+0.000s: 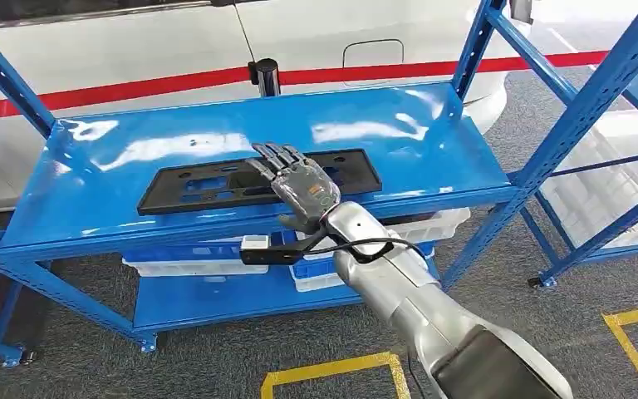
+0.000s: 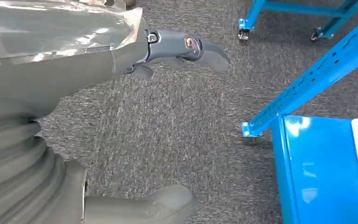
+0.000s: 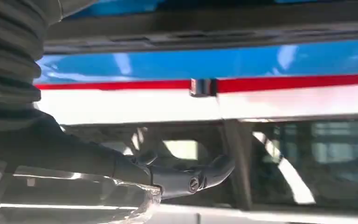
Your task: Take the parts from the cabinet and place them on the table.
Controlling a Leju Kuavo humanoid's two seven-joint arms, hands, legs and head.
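A long black plastic part (image 1: 216, 187) with cut-outs lies flat on the top shelf of the blue cabinet (image 1: 415, 125). My right hand (image 1: 299, 189) reaches over the part's right half with its fingers (image 1: 276, 155) stretched out flat above it and the thumb down near the shelf's front edge; it grips nothing. From the right wrist view the fingers (image 3: 186, 177) point past the part's dark edge (image 3: 205, 25). My left hand (image 2: 135, 130) hangs over grey carpet, fingers apart and holding nothing.
White bins (image 1: 432, 229) sit on the cabinet's lower shelf. A second blue rack (image 1: 598, 100) stands at the right. Behind the cabinet is a white vehicle with a red stripe and a black post (image 1: 264, 76). Yellow tape (image 1: 332, 370) marks the floor.
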